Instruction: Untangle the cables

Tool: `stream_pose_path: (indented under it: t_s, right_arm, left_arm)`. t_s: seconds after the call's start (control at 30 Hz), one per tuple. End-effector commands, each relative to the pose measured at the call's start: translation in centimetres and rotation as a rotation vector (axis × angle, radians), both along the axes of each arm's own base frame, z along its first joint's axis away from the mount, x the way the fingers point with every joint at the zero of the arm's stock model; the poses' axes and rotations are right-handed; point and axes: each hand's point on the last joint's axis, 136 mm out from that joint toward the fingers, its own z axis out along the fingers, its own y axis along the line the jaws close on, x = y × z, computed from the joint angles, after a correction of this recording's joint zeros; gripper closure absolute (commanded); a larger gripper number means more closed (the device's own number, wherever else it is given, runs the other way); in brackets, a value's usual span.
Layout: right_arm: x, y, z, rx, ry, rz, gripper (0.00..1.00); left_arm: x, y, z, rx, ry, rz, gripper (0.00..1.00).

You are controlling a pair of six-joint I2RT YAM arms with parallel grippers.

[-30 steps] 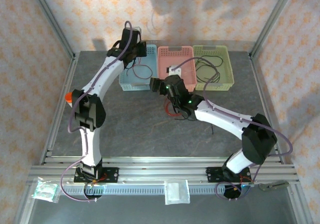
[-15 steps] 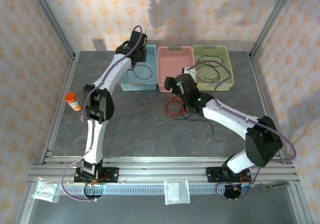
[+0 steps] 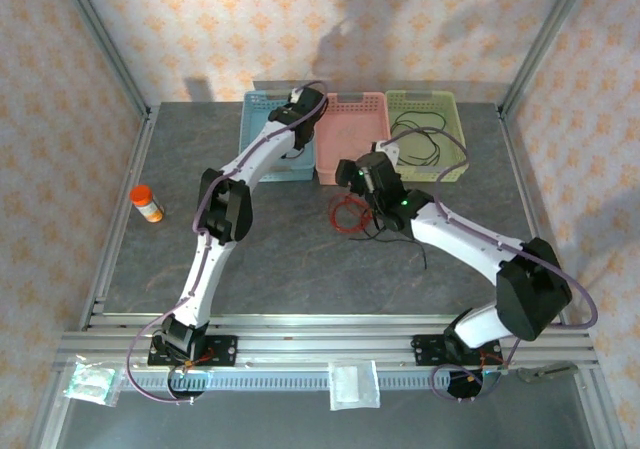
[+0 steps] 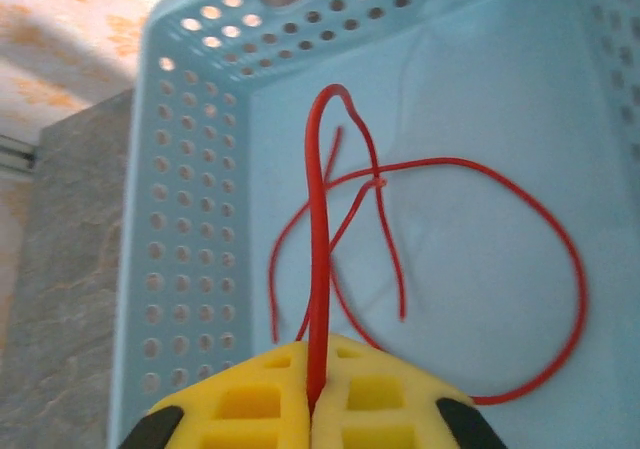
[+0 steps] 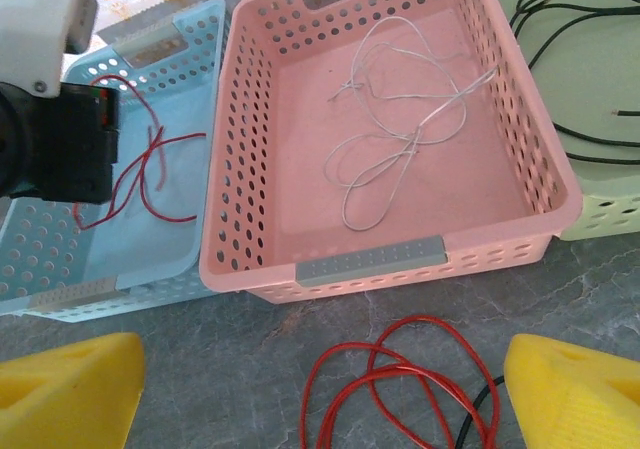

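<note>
My left gripper [image 3: 300, 109] hangs over the blue basket [image 4: 190, 199], its yellow pads [image 4: 250, 399] shut on a red cable [image 4: 320, 269] that rises from between them. The rest of that thin red wire [image 5: 140, 169] loops on the basket floor. A red cable coil [image 3: 350, 214] lies on the table with a black wire [image 3: 385, 231] beside it. My right gripper [image 3: 358, 181] is open high above that red coil [image 5: 400, 379], one pad on either side. A whitish wire [image 5: 400, 119] lies in the pink basket [image 3: 350, 129], and a black cable [image 3: 420, 134] in the green basket [image 3: 455, 139].
An orange pill bottle [image 3: 148, 203] stands on the table at the left. The three baskets sit side by side along the back wall. Aluminium frame posts [image 3: 105, 54] flank the table, and white packets [image 3: 355, 384] lie on the front rail.
My left arm has swung right, lowering its gripper over the blue basket. My right gripper has shifted right and slightly toward the front, staying over the red coil.
</note>
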Motion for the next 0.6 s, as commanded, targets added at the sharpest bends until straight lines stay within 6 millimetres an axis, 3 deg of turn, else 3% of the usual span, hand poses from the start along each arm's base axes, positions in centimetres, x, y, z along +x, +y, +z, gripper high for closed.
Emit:
stream_pose_path:
  t_s: [0.0,0.13,0.37,0.57]
  right_arm:
    - [-0.4,-1.2,-0.1,0.004,0.012,-0.039,0.08]
    - [-0.5,-1.4,-0.5,0.006,0.027,-0.051,0.08]
    - [-0.6,-2.7,-2.4,-0.017,0.121,-0.081,0.14]
    - [-1.0,-3.0,-3.6,-0.060,0.178,-0.072,0.24]
  left_arm:
    - [-0.1,2.0,1.7,0.079,-0.019,0.053,0.80]
    - [-0.2,1.4,2.1,0.023,-0.028,0.047,0.63]
    - [-0.9,-1.4,6.1,-0.227,-0.098,-0.028,0.42]
    - [-2.6,-2.4,8.2,-0.405,-0.132,-0.060,0.38]
